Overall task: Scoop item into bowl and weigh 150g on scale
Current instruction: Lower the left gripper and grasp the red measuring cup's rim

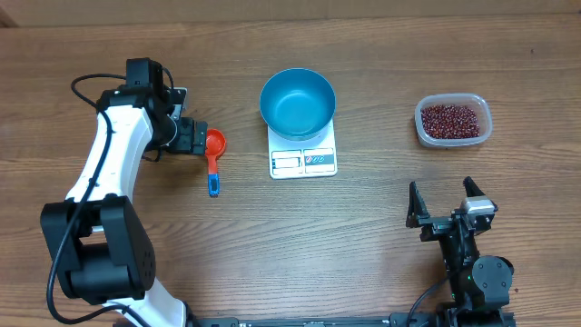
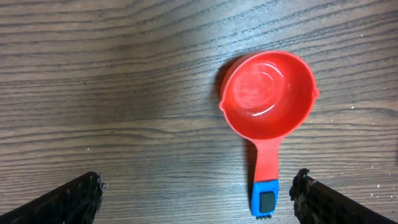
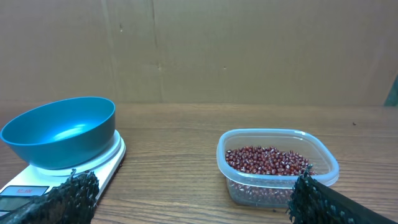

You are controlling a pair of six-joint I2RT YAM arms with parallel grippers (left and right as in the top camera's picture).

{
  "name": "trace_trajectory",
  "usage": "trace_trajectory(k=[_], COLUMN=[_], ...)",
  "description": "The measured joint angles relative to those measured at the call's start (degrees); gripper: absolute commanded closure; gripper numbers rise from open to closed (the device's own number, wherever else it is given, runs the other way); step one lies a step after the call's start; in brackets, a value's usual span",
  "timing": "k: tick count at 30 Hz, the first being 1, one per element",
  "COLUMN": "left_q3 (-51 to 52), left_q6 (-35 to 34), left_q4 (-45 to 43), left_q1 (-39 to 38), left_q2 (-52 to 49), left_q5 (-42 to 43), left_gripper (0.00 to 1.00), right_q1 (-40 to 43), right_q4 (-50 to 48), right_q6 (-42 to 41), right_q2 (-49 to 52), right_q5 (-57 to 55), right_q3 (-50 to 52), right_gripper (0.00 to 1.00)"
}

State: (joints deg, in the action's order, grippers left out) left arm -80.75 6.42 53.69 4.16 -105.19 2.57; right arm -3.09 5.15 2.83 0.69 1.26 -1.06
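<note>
Black-fingered, your left tool (image 2: 196, 200) stands released over the empty red plastic scoop (image 2: 267, 93); your right tool (image 3: 186, 199) is released too. Round blue bowl (image 1: 297, 102) sits empty on the white rectangular scale (image 1: 303, 161); small red-brown beans (image 1: 451, 118) lie in the clear plastic tub (image 1: 454, 142). Nothing scooped yet.

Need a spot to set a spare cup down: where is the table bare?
Bare wood lies between the scale and the bean tub, and across the front middle between the left arm and the right end effector. It is crowded by the scoop, where the open left end effector sits close.
</note>
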Motion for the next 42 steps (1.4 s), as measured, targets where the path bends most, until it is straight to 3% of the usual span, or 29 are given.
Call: trace_trajectory(k=[17, 42], left_q3=[-5.46, -5.55], left_q6=[-0.02, -0.44], left_q4=[0.68, -4.00], left_q1=[-2.21, -2.21], left_q2=[-10.67, -11.56], left_q5=[0.00, -1.11], left_gripper=[0.01, 0.00], right_q1=[0.00, 0.00], right_q4=[0.02, -0.02], right_q6=[0.00, 0.00], right_q2=[0.00, -0.02], right_q5=[0.00, 0.02], right_q3=[0.00, 0.00], right_gripper=[0.00, 0.00])
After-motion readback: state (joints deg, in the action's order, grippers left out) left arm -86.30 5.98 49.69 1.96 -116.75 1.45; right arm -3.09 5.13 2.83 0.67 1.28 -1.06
